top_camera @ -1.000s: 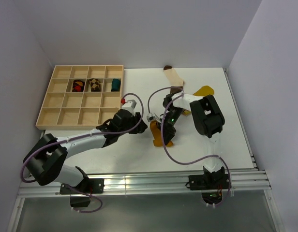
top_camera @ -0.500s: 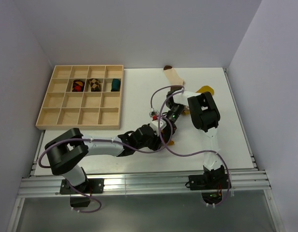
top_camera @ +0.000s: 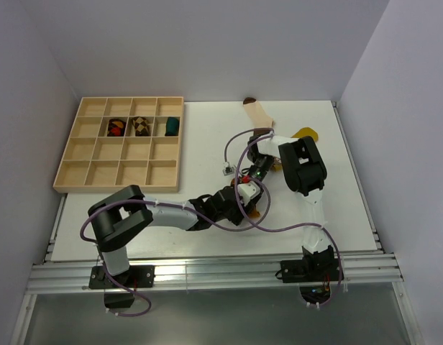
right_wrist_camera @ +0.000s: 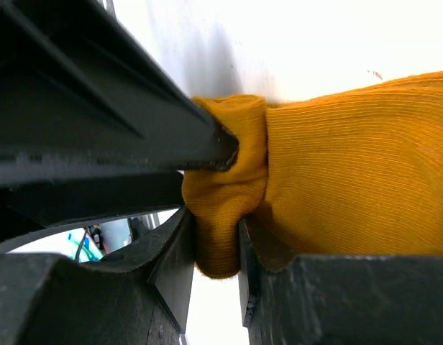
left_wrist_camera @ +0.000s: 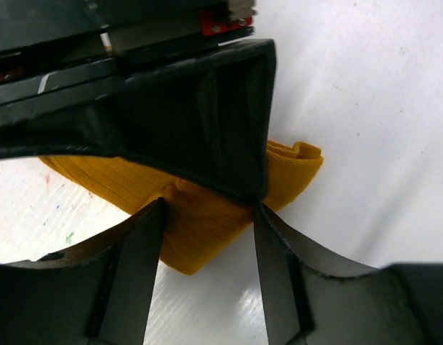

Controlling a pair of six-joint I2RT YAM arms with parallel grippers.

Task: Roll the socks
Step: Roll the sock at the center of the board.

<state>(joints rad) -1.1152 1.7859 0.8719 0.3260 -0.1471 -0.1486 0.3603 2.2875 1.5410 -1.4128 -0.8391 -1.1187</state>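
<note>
The mustard-orange sock lies on the white table, mostly hidden under both grippers in the top view. My right gripper is shut on a bunched fold of it. My left gripper stands open right against the right one, its fingertips straddling the sock's folded edge. The cream sock with a brown toe lies flat at the table's back. The bright yellow sock shows behind the right arm.
A wooden compartment tray sits at the back left. It holds a red-and-dark bundle, a brown-checkered bundle and a teal bundle. Purple cables loop over both arms near the sock.
My left arm has swung right, from beside the tray to the mustard sock, and its jaws have opened slightly. The right gripper has kept its hold on the sock.
</note>
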